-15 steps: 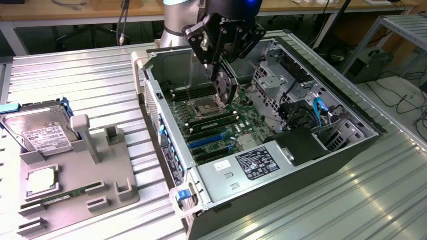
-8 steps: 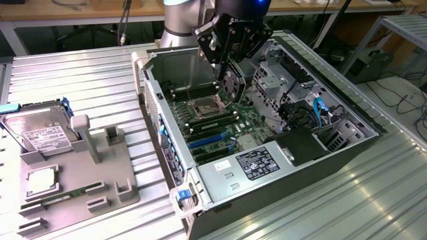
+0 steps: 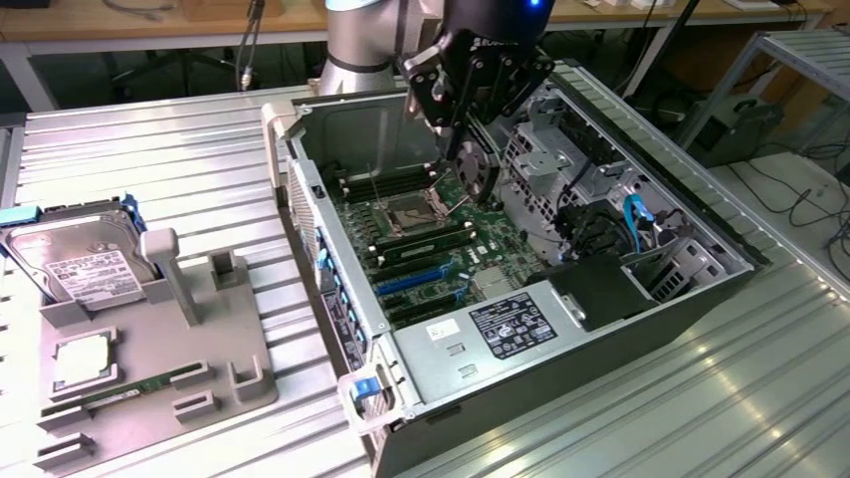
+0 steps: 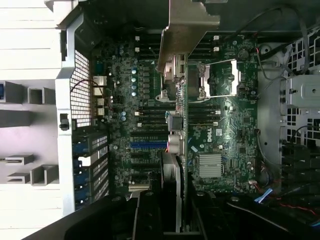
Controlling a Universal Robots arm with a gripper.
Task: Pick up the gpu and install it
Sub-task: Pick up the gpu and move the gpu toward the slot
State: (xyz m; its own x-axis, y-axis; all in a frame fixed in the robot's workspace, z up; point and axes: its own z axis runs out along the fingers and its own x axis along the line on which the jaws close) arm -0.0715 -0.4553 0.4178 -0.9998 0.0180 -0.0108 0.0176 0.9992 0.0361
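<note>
Gpu (image 3: 476, 169) hangs pinched in the claw (image 3: 465, 134) over the open computer case (image 3: 664, 299) on the ribbed metal table (image 3: 159, 149).

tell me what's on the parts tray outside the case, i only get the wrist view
observer: a hard drive stands on edge in the grey tray, at the exterior view's left of the case
operator: anything lying flat
observer: a narrow green ram stick lies flat along the tray's near side
operator: how does the gpu sit from out there
observer: the claw holds the gpu on edge, hanging down over the open case above the motherboard
</note>
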